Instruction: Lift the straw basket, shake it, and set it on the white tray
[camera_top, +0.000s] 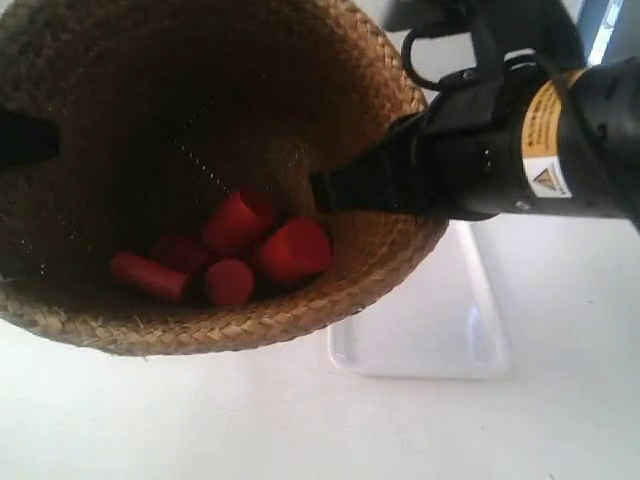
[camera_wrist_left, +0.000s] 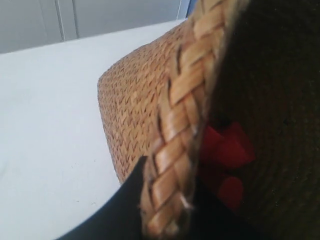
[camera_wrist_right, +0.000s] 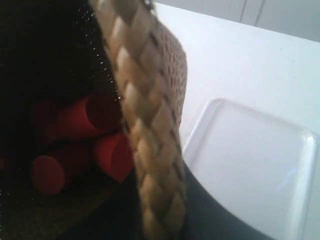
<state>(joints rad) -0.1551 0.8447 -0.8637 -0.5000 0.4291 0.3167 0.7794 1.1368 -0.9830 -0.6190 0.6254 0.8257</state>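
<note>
One white table (camera_top: 150, 420) spreads beneath the straw basket (camera_top: 200, 335), which fills most of the exterior view, tipped so that its dark inside faces the camera. Whether the basket's base clears the table cannot be told. A black arm (camera_top: 600, 130) reaches to the basket's rim on the side nearest the white tray (camera_top: 430, 330). The tray lies flat just beside the basket, and the basket is not set on it. The right gripper (camera_top: 330, 190) clamps the braided rim, one finger inside the basket and one against its outer wall. On the far side of the basket, the left gripper (camera_wrist_left: 165, 210) pinches the rim the same way. Several red cylinders (camera_top: 292, 250) lie heaped in the basket's low side, touching one another.
</note>
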